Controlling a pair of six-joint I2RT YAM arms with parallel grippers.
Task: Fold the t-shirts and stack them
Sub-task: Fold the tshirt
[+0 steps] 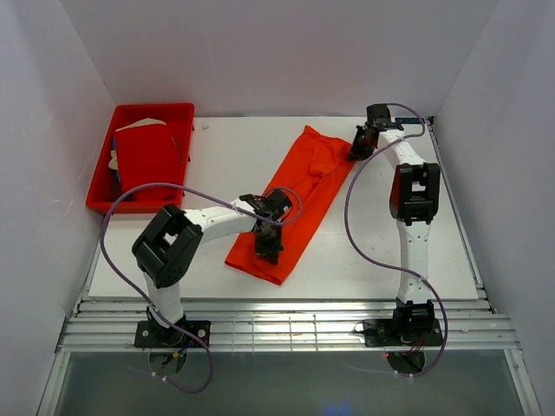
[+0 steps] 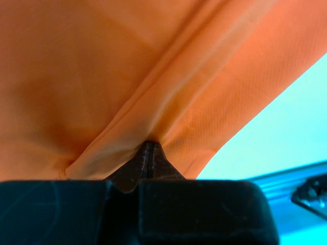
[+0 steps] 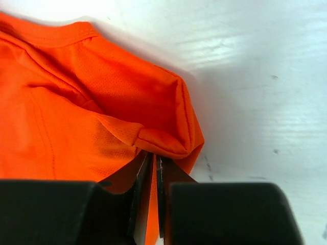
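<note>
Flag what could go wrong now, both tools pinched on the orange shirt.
1. Right tool grips only a thin edge fold of the orange t-shirt; it could slip out when pulled.
2. Left tool pinches bunched cloth, possibly several layers, so the fold may come out creased.

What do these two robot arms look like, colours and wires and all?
The left arm and right arm are slim white tubes joined by chunky black blocks, on black bases. A thin purple cable loops loosely along each. The jaws are dark flat blades on a boxy black housing.
</note>
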